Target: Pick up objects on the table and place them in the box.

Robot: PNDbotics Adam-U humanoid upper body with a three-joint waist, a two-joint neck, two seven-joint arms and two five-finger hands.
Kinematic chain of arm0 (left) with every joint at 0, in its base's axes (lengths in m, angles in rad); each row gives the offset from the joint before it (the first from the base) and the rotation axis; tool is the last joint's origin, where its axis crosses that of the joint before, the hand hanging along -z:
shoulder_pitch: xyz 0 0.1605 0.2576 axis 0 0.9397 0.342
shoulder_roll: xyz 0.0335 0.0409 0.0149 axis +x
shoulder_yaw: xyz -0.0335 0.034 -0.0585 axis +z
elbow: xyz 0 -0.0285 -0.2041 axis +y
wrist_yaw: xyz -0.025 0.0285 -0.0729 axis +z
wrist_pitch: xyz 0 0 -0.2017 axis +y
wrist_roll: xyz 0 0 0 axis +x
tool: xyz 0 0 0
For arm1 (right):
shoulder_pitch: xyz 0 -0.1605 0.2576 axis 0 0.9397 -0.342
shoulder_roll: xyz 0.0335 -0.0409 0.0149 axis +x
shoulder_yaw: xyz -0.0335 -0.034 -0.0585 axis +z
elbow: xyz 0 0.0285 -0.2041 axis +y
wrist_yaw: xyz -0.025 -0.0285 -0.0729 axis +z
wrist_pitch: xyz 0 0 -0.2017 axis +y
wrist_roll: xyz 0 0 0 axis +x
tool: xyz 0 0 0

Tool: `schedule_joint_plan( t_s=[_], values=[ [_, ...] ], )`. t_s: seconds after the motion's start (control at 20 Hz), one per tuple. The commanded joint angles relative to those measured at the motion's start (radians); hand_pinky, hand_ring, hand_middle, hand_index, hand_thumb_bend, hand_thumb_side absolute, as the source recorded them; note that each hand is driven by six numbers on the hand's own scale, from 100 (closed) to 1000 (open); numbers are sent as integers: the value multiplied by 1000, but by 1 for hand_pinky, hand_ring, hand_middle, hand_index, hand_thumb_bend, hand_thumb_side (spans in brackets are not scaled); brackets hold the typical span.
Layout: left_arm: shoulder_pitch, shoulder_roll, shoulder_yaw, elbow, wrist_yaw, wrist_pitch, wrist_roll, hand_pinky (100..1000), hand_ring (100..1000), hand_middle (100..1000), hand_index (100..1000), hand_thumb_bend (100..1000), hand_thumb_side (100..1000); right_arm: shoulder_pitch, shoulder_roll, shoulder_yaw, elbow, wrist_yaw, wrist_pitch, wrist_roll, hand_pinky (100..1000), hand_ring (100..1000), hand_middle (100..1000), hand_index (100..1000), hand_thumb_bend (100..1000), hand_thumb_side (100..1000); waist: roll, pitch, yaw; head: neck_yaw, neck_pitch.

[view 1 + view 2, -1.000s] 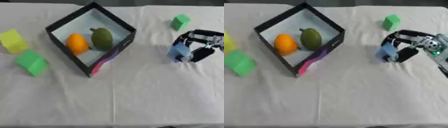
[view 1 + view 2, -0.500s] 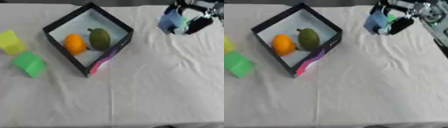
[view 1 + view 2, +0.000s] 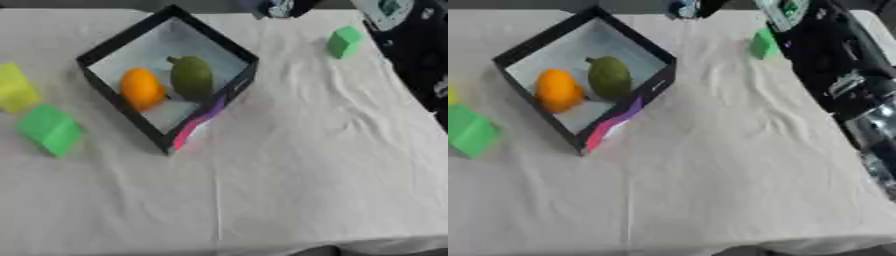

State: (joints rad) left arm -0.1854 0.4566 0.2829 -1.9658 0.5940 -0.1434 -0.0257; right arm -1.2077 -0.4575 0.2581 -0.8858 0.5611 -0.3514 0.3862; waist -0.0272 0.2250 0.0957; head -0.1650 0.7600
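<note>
Right hand (image 3: 278,7) at top edge | grip indiscernible, something blue there | black open-topped box (image 3: 115,46) lies lower left of it.

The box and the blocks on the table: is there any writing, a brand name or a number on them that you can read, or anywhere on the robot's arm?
No text can be read in these pictures.
Box: a pink and purple patch on its outer wall, no letters legible.
Green blocks and yellow block: plain faces.
Right arm: pale marks on the black casing, too blurred to read.
</note>
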Motion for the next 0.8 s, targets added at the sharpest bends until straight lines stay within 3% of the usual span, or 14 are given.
schedule_joint_plan(
  t_s=[0.05, 0.35, 0.8],
  values=[
    [26, 66, 24, -30, 0, -27, 13, 806, 659, 772, 768, 100, 583, -45, 39, -42, 60, 81, -20, -34, 732, 498, 381, 672, 229, 165, 8, -39, 3, -14, 9],
    [91, 95, 45, -33, -9, -61, 19, 806, 654, 771, 767, 100, 576, -55, 114, -83, 105, 129, -8, -49, 738, 491, 378, 673, 157, 125, 6, -44, 6, -17, 10],
    [140, 105, 55, -30, -34, -92, 5, 807, 651, 771, 767, 100, 574, -36, 161, -66, 73, 114, -1, -14, 743, 492, 381, 674, 102, 121, 5, -44, 18, -27, 10]
  ],
)
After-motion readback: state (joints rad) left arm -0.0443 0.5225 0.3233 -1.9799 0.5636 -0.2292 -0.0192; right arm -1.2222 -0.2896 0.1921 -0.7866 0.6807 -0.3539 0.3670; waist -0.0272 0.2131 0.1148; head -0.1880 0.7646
